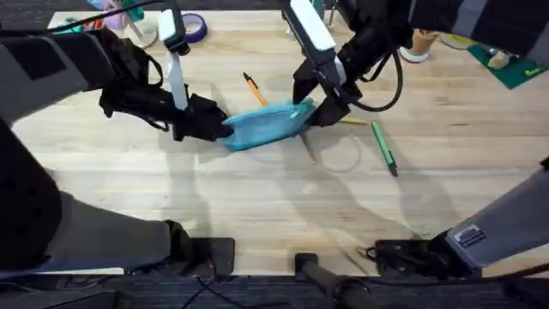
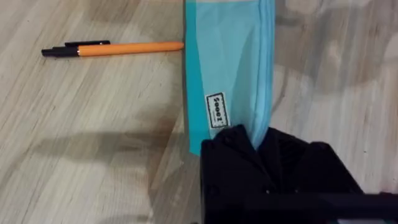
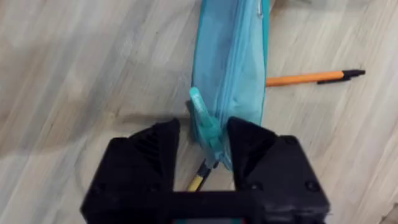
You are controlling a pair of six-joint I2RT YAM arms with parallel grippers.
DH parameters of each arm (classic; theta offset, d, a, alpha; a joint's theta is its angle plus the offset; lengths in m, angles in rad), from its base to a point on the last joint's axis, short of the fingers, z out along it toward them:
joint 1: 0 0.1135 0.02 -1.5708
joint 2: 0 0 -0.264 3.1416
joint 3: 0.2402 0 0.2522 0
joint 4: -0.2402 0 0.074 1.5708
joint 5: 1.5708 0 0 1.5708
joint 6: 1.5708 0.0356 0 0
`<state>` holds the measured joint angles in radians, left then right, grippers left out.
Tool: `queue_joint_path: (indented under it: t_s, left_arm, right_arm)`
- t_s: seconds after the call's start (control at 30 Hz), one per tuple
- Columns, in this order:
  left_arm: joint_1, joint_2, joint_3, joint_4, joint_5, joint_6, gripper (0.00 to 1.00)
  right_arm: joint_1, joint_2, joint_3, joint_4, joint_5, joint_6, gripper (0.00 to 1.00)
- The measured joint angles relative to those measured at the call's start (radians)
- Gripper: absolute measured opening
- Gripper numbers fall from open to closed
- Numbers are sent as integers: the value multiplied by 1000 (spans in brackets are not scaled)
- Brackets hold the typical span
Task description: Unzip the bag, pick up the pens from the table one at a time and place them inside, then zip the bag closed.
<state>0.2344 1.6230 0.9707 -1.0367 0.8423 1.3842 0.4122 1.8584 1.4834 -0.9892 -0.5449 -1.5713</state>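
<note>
Above the tabletop [image 1: 257, 197] we've got the teal pencil pouch [image 1: 262, 127] held lengthwise between both arms, left hand [image 2: 258, 146] clamped on one end, right hand [image 3: 205, 134] half open around the zipper tab [image 3: 202, 118] at the other.

Left gripper [image 2: 258, 146] clamped on the end of the bag [image 2: 227, 68].

The black fingers pinch the teal pouch just past a small white label [image 2: 216, 111]; the bag runs away from them above the table [image 2: 81, 143]. An orange pen [image 2: 115, 48] with a black tip lies crosswise, its orange end below the bag's edge.
</note>
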Motion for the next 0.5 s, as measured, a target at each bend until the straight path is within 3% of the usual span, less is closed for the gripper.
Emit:
queue_joint_path:
  t_s: [0.23, 0.5]
  left_arm:
    - [-1, 0, 0, -5, 1, 0, 43]
    - [-1, 0, 0, -6, 2, 0, 43]
  right_arm:
    - [3, 0, 1, 11, 14, -1, 73]
    - [4, 0, 1, 14, 17, 0, 33]
